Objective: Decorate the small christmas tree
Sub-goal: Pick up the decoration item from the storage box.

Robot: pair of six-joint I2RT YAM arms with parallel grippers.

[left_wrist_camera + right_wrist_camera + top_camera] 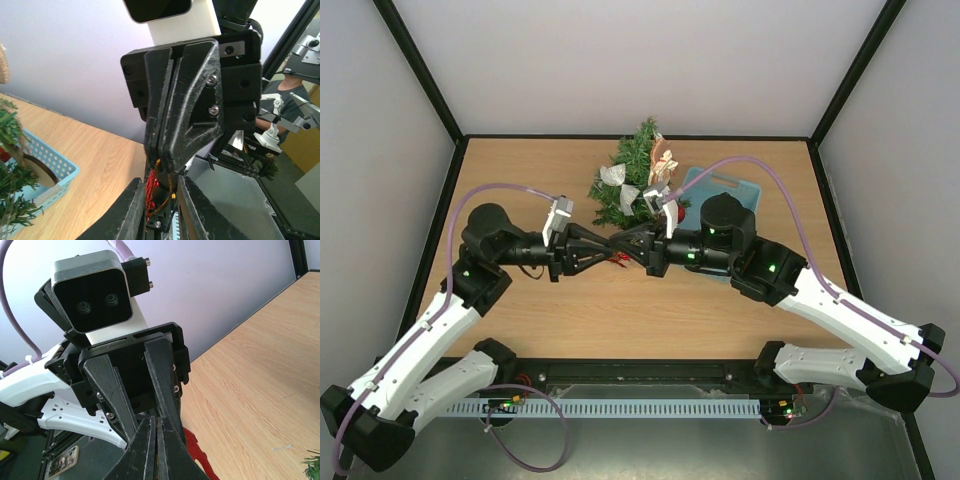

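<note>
Top external, twelve o'clock: dark green bristly christmas tree (638, 150) seems light, tippy; hold low. Right fingers (175, 110) pinch red beaded ornament (151, 187); left fingers (125, 215) ajar.

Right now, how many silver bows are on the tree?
2. Upper silver bow, left side of the small christmas tree; lower silver bow beneath it. Others may hide behind branches.

A: The table (620, 320)?
B: Matt wood grain. Lower left, the basket (50, 159): perforated blue plastic.
A: And the right gripper (159, 160)?
B: Rough, matt black plastic, metal screws (213, 80); red beads (151, 187) under it look glossy.
</note>
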